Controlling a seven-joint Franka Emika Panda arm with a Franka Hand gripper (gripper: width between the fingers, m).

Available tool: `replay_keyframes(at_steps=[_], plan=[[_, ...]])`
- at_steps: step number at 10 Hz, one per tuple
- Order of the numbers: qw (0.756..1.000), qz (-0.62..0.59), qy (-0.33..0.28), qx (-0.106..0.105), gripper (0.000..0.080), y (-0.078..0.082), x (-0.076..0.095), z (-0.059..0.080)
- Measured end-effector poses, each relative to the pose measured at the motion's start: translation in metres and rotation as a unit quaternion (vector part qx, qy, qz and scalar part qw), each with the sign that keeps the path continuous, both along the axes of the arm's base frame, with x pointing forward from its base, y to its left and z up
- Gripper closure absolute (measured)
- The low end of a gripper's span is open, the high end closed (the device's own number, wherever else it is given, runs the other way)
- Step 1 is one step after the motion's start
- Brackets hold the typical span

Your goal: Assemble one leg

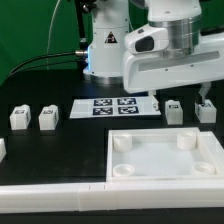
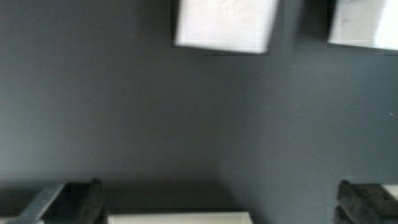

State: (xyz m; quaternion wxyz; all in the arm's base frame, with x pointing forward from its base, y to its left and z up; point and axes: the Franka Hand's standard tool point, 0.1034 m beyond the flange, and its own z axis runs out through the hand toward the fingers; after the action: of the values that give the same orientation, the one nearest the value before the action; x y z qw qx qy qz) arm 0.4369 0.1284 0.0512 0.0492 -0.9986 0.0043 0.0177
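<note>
Hand: my gripper (image 1: 205, 97) hangs over the right side of the table. In the wrist view its fingers (image 2: 63, 200) stand wide apart and hold nothing.
Legs: all four lie loose on the table. The outer left leg (image 1: 18, 118) and inner left leg (image 1: 47, 118) sit left of the marker board (image 1: 115, 105). The inner right leg (image 1: 174, 110) and rightmost leg (image 1: 205, 111) sit to its right, and the rightmost is just under my gripper.
Panel: the white panel (image 1: 165, 158) lies near, and I see no leg in its corner sockets.
Progress: I judge nothing fitted yet. Grasping, carrying and seating a leg all remain.

Marker board (image 1: 113, 105) and socketed white panel (image 1: 165, 160) — on black table (image 1: 55, 150)
</note>
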Motion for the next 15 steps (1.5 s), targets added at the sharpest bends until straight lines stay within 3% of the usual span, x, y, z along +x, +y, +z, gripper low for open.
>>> replay_keyframes(at_steps=[4, 5, 8, 10, 12, 14, 15], plan=[[1.0, -0.025, 0.01, 0.002, 0.0151, 0.051, -0.021, -0.004], [1.0, -0.017, 0.011, 0.002, 0.0151, 0.057, -0.024, -0.006], [1.0, -0.005, 0.013, 0.001, 0.0151, 0.055, -0.025, -0.006], [0.995, 0.023, 0.094, -0.007, 0.0151, 0.046, -0.028, -0.007], [0.978, 0.039, 0.206, 0.007, 0.0151, 0.033, -0.023, -0.009], [0.96, 0.05, 0.275, 0.01, 0.0151, 0.043, -0.024, -0.011], [0.94, 0.058, 0.335, 0.008, 0.0151, 0.045, -0.033, -0.009]])
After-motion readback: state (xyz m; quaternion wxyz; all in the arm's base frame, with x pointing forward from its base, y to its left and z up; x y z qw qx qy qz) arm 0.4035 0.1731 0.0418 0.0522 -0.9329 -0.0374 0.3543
